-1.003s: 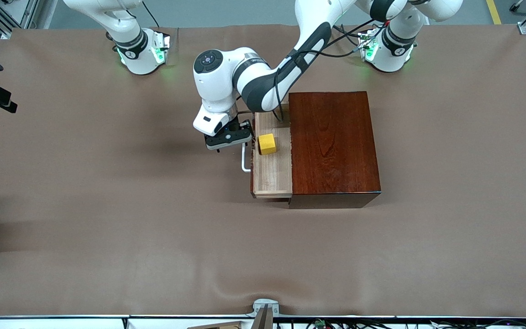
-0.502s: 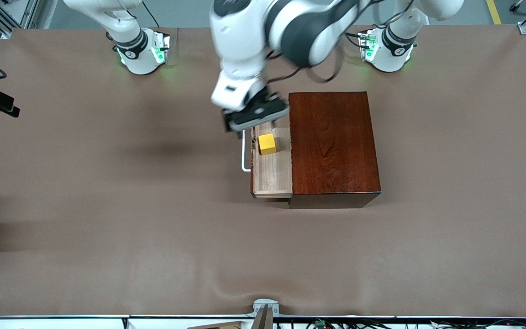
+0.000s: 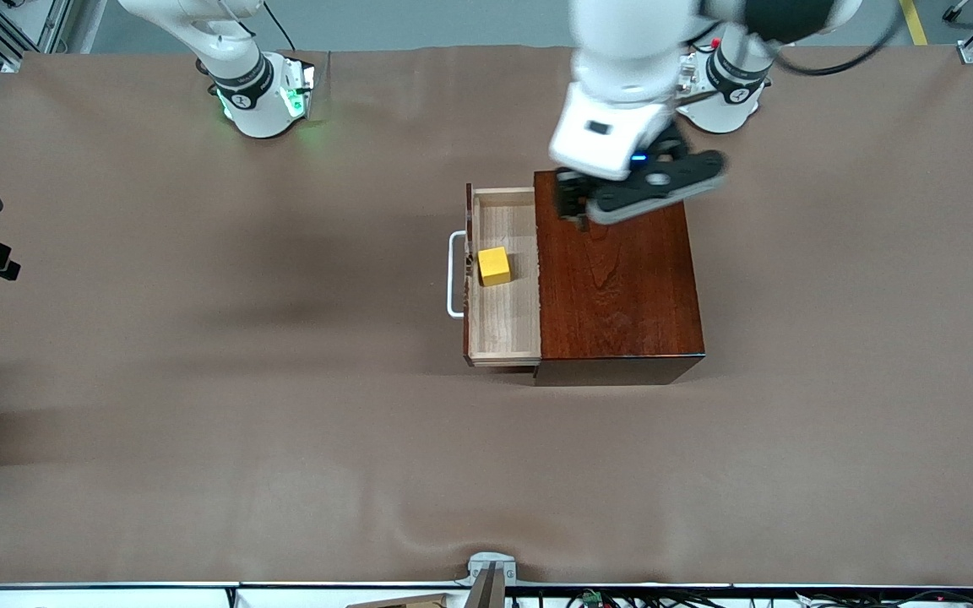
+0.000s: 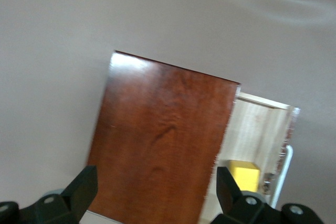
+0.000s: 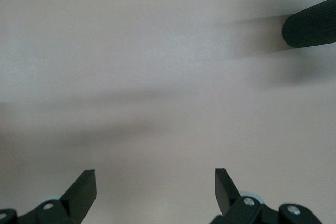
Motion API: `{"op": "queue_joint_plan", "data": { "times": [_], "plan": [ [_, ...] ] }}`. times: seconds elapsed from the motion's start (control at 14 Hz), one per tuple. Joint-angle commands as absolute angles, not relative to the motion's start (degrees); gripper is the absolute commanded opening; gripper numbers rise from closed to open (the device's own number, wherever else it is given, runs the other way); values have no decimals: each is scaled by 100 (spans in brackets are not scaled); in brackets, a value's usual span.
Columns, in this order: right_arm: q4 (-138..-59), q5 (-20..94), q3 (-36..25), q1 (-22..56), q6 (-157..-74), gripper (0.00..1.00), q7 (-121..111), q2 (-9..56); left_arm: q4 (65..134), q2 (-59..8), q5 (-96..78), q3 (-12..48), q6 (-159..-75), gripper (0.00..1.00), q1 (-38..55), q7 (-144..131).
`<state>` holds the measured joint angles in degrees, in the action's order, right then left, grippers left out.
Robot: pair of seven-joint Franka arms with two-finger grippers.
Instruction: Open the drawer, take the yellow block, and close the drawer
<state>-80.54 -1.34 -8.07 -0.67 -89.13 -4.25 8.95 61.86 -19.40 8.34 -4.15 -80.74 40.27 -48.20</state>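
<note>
The drawer (image 3: 503,279) stands pulled out so the yellow block (image 3: 494,266) lies exposed in it, below and beside the left pincer (image 3: 630,190), which hangs wide and empty over the box top (image 3: 613,270); the right pincer (image 5: 155,190), waiting, spread wide over bare worktop (image 5: 157,77).

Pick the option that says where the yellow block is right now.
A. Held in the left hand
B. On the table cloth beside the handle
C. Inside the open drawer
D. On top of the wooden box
C: the yellow block sits on the pale floor of the pulled-out drawer, while the left hand hangs open over the box top, holding nothing.
</note>
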Motion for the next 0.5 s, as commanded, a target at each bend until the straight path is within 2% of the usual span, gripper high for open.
{"op": "queue_joint_plan", "data": {
  "times": [0.0, 0.22, 0.43],
  "plan": [
    [-8015, -132, -721, -71, -8763, 100, 163, 888, 6845, -1250, 774, -343, -8059, 100, 3483, -3862],
    [-8016, -114, -694, 219, -8053, 100, 1579, 1028, 7276, -792, 739, -343, -8059, 100, 2876, -2781],
    [-8033, 34, -694, 658, -7998, 100, 2527, 1151, 7356, -651, 624, -343, -8060, 100, 2357, -2094]
  ]
}}
